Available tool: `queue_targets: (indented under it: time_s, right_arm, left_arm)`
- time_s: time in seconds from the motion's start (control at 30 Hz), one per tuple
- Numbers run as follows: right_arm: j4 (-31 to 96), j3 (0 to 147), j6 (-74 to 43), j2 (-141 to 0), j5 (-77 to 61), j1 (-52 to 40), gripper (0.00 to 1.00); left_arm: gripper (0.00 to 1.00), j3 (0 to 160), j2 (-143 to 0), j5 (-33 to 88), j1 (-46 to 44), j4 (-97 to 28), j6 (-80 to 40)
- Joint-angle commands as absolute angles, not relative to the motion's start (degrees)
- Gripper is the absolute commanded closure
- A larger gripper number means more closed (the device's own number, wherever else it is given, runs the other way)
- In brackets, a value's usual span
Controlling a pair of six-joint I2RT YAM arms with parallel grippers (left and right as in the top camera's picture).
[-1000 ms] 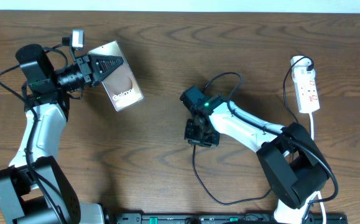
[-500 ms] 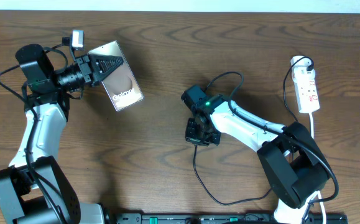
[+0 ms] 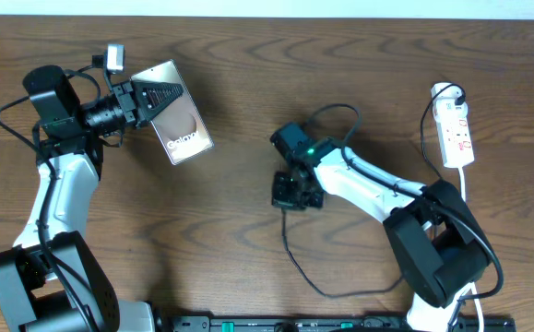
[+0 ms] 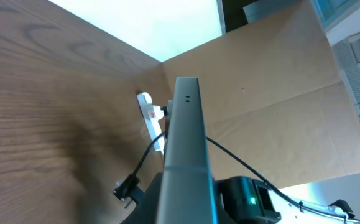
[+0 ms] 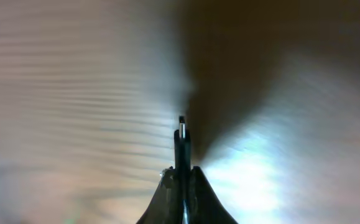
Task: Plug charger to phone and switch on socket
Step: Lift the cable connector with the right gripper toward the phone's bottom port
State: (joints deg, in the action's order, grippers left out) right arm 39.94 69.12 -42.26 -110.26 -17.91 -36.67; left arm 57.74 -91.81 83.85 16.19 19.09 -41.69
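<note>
- Right wrist view: the right claw (image 5: 182,174) is clenching the charger (image 5: 181,132) at its connector. The small tip is poking out past the two fingers (image 5: 166,194) toward the blurred desk (image 5: 55,93).
- Overhead is adding what that view is not giving. The right claw is sitting mid-desk, and the charger's thin cable is trailing from it toward the near edge, then curving right beneath the right arm (image 3: 368,180).
- Overhead: the left claw (image 3: 167,97) is gripping the phone (image 3: 188,134) by its far end, at the far-left part of the desk. The brownish face with the white lettering is showing upward.
- Left wrist view is catching the phone edge-on only, as a grey strip running up the middle with no face showing. Beyond it the right arm's own cable is crossing the frame.
- The socket (image 3: 455,129) is lying at the far-right side of the desk, well apart from both claws and from the phone. It is showing small in the left wrist view and not at all in the right wrist view.
- Count: two arms, two claws, one phone, one charger, one socket.
- Hard to make out:
  - whether the socket's switch is on or off, as it is too small;

  - where the charger's far end is going, as it is passing behind the right arm's base;
  - the desk surface in the right wrist view, which is blurring into streaks.
</note>
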Motion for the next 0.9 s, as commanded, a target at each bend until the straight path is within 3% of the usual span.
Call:
queue_targets:
  time_s: [0.0,0.27,0.43,0.87]
  right_arm:
    - [34.9,70.9,-25.8,-111.2,-34.5,-34.6,0.99]
    - [29.1,70.9,-21.7,-111.2,-53.2,-28.5,0.99]
    - [21.0,70.9,-11.4,-111.2,-70.1,-25.3,0.99]
    - [16.4,70.9,2.2,-111.2,-78.7,-25.8,0.99]
  left_arm:
    - [0.93,58.4,-90.7,84.8,16.4,19.4,-40.7]
    - [0.92,58.4,-90.7,84.8,16.4,19.4,-40.7]
    - [0.92,58.4,-90.7,84.8,16.4,19.4,-40.7]
    - [0.92,58.4,-90.7,84.8,16.4,24.8,-47.3]
